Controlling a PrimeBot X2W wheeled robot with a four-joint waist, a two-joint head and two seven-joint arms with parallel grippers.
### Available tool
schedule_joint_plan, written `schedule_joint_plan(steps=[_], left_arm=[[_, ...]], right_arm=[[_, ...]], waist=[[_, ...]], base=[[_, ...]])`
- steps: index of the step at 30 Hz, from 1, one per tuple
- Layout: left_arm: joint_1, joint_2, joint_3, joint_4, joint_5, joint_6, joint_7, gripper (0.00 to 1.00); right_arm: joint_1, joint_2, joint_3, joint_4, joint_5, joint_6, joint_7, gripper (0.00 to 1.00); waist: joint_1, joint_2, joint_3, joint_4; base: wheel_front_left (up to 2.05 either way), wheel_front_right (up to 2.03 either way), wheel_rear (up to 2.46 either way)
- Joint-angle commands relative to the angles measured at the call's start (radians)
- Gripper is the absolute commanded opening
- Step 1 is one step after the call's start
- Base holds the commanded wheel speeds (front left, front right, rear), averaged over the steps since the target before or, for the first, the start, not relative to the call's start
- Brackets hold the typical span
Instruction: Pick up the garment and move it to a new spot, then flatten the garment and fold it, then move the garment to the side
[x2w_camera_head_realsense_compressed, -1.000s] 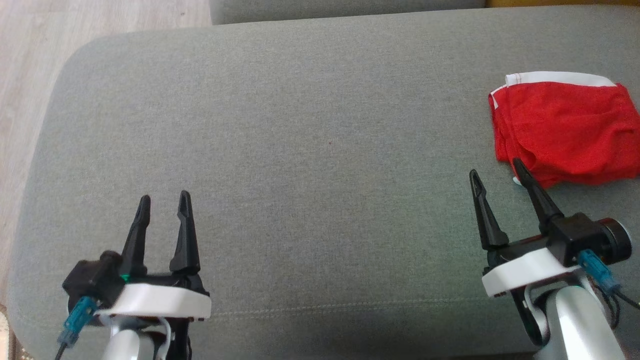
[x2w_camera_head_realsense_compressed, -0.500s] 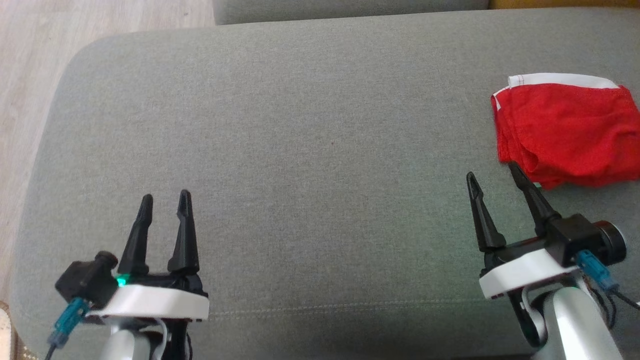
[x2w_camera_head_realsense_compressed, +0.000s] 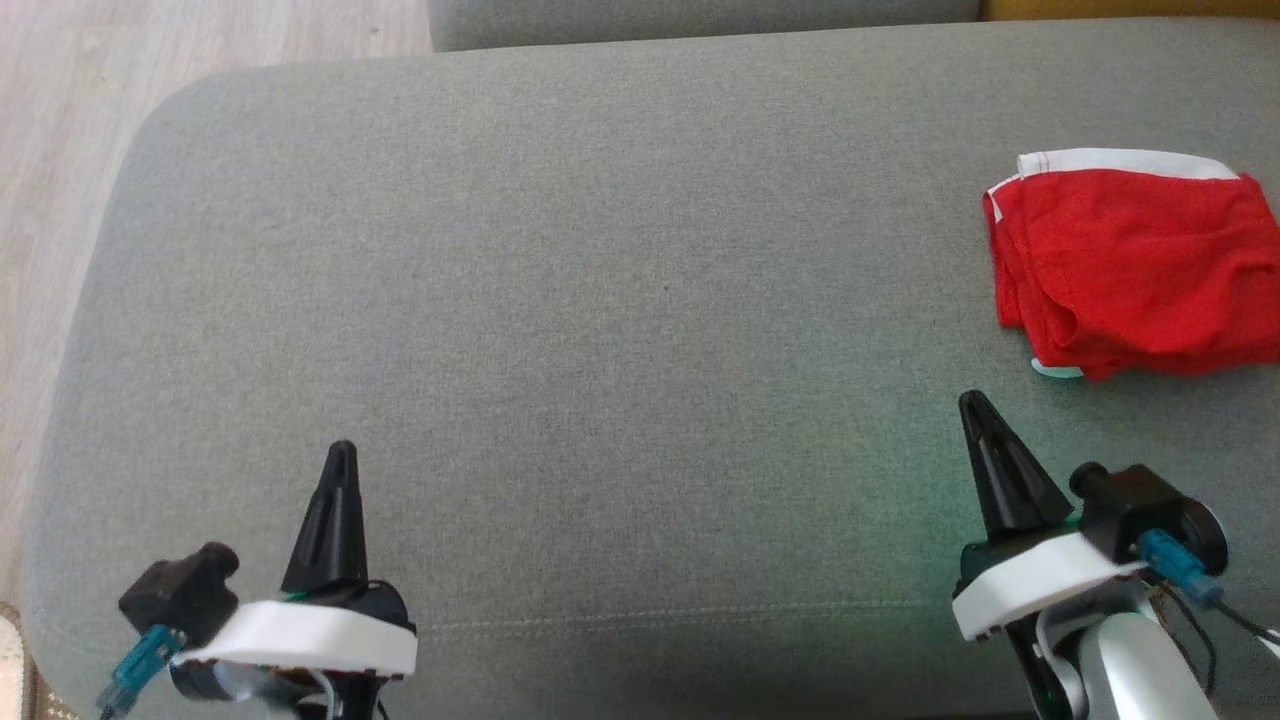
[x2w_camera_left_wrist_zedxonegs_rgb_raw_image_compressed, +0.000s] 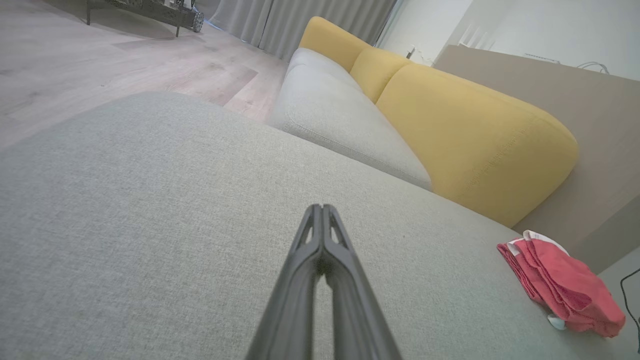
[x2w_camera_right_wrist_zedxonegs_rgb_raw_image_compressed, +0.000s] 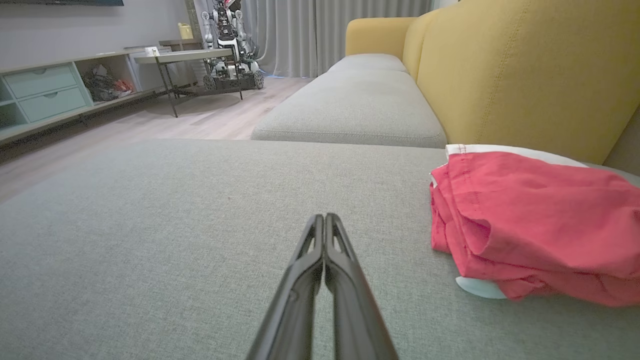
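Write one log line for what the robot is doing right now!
garment: red, looks folded, right side of cushion | left gripper: shut, empty | right gripper: shut, empty, apart from garment

Shorts (x2w_camera_head_realsense_compressed: 1135, 265) on the seat cushion (x2w_camera_head_realsense_compressed: 600, 300)
We see them lying far to our right, before the backrest (x2w_camera_right_wrist_zedxonegs_rgb_raw_image_compressed: 525, 65). Our right gripper (x2w_camera_head_realsense_compressed: 972, 400) is near them; our left gripper (x2w_camera_head_realsense_compressed: 341, 450) is well apart.

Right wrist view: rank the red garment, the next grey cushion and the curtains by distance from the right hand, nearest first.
1. Red garment, close ahead on the right.
2. Next grey cushion, straight ahead, further back.
3. Curtains, far back, top middle.
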Motion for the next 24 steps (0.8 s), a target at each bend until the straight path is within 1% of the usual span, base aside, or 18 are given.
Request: schedule_joint_plan(steps=[1, 24], left_arm=[[-0.037, 0.006, 0.014, -0.031, -0.029, -0.002, 0.006, 0.00], [-0.063, 0.018, 0.038, 0.003, -0.245, -0.012, 0.060, 0.00]], right_arm=[[-0.035, -0.004, -0.003, -0.033, 0.041, 0.000, 0.005, 0.00], [-0.037, -0.014, -0.009, -0.021, 0.336, 0.000, 0.058, 0.00]], waist=[[0.0000, -0.0001, -0.001, 0.000], [0.0000, -0.0001, -0.017, -0.003]], base=[[0.00, 0.00, 0.00], [0.00, 0.00, 0.00]])
